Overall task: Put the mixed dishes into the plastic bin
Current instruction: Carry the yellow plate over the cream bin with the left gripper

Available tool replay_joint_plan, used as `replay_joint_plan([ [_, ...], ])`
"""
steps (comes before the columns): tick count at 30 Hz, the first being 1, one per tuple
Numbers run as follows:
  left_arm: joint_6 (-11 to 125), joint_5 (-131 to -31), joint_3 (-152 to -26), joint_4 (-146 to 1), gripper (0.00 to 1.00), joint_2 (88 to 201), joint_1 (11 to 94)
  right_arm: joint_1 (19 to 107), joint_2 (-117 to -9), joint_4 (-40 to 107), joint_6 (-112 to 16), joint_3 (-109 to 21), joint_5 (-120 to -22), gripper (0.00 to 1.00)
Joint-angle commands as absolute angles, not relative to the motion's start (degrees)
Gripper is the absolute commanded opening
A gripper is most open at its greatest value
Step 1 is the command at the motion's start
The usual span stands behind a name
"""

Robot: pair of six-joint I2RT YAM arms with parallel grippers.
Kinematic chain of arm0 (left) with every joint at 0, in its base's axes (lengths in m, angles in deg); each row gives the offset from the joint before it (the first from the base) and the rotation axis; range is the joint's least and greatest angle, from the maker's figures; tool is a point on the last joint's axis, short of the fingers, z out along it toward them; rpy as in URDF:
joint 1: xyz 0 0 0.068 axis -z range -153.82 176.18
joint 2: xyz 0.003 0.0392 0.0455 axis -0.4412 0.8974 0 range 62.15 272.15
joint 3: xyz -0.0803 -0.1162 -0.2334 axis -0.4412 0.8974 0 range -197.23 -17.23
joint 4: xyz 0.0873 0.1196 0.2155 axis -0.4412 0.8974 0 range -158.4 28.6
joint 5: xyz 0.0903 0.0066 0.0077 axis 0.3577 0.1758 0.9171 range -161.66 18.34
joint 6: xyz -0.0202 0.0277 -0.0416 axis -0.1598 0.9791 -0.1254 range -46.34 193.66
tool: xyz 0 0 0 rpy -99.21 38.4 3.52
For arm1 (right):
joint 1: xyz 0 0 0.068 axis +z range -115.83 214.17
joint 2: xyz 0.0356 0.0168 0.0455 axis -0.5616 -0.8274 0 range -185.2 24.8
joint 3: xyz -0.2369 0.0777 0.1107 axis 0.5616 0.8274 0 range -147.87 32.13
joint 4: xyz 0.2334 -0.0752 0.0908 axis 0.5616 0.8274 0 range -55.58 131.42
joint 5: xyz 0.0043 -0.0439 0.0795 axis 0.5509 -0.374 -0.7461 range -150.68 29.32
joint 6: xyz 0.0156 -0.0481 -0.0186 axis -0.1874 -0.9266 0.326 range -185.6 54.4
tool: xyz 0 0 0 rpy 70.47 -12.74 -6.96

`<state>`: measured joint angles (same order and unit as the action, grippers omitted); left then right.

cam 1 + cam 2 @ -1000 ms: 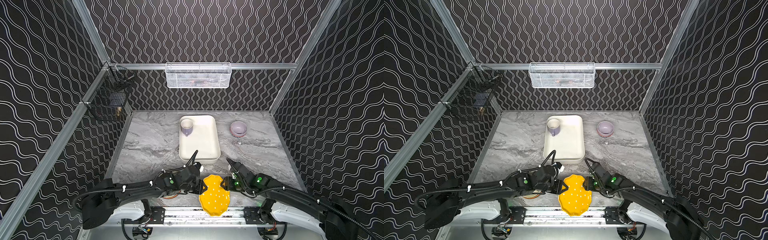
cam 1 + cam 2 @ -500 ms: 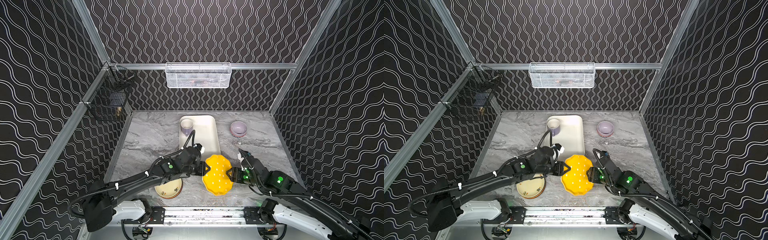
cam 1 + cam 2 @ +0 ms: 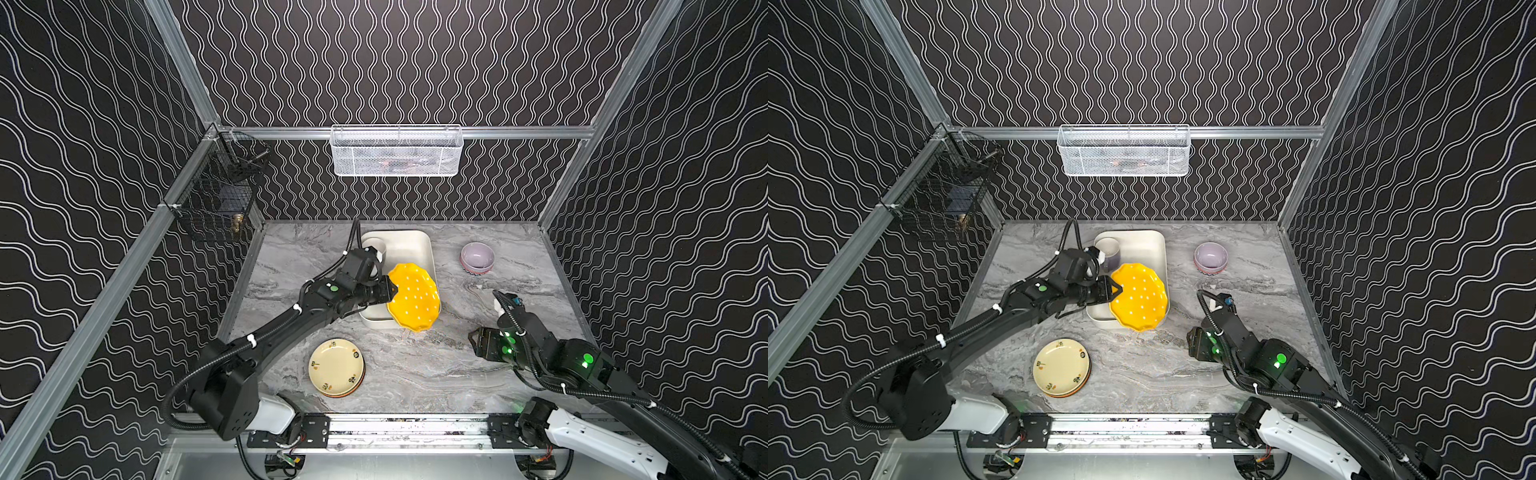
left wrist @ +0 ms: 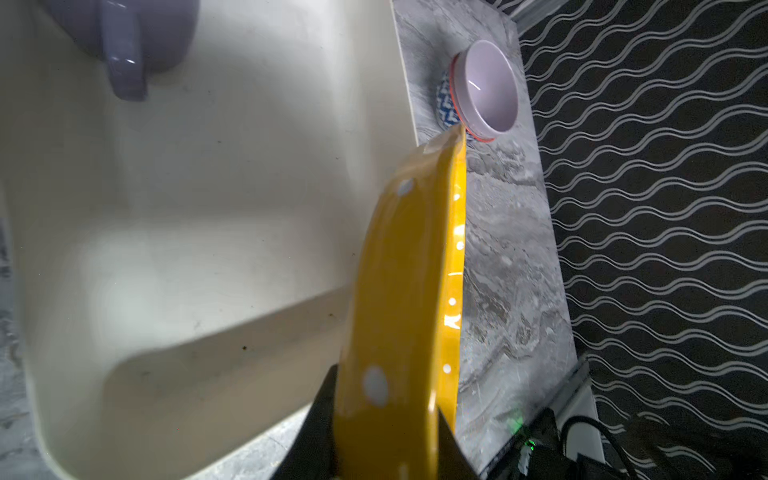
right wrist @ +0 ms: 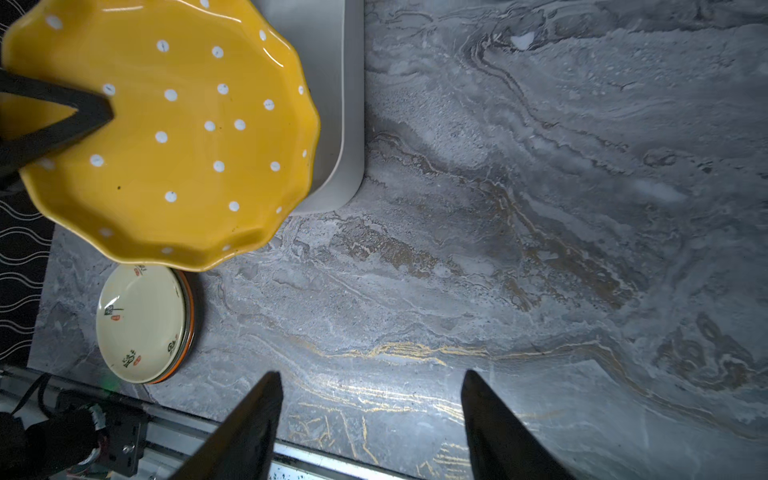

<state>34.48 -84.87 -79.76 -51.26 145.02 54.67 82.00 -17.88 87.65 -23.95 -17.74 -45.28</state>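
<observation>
Clamped on the yellow scalloped plate (image 3: 415, 299) with the left gripper (image 3: 390, 291), jaws pinched over the rim nearest the arm, with one of the black fingers (image 5: 93, 110) laid across the glazed face in the right wrist view. Glossy ceramic, wavy-edged, sprinkled with white dots. Held tilted above the near right corner of the plastic bin (image 3: 409, 249), covering that corner and overlapping the near wall and right rim in both top views. Cannot tell whether touching the bin.

Matte cream plastic for the bin: shallow, rectangular, rounded at the corners, faintly speckled on the floor in the left wrist view. Inside it, at the far left corner, a lavender mug (image 3: 1111, 253) with a smooth glaze, partly hidden behind the left wrist.

Out on the grey veined marble table (image 3: 415, 374), a round lilac bowl (image 3: 478, 257) right of the bin and apart from it, nested in a second bowl with a patterned outer wall. Near the front edge, a stack of small round plates, topped by a cream floral plate (image 3: 336, 365) with an orange edge showing beneath.

Right gripper (image 5: 370, 415) released — jaws spread wide over bare marble, well to the right of the yellow plate.

Hung on the back rail, a white wire-mesh basket (image 3: 397, 151); on the left rail, a black wire basket (image 3: 216, 199).
</observation>
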Motion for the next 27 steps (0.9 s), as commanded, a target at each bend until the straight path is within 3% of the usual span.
replay_joint_plan([
  [1, 35.22, -86.6, -80.75, -56.76, 0.0, 146.68, 52.48, 82.0, -17.92, 90.04, -24.11, -18.85, -42.4, 0.72],
  [20, 34.85, -93.7, -80.75, -63.2, 0.0, 159.42, 48.86, 76.33, -24.07, 86.75, -29.65, -19.99, -45.03, 0.74],
  [27, 36.86, -94.16, -78.88, -61.3, 0.09, 161.06, 48.86, 71.24, -25.21, 85.05, -32.32, -19.56, -48.87, 0.74],
])
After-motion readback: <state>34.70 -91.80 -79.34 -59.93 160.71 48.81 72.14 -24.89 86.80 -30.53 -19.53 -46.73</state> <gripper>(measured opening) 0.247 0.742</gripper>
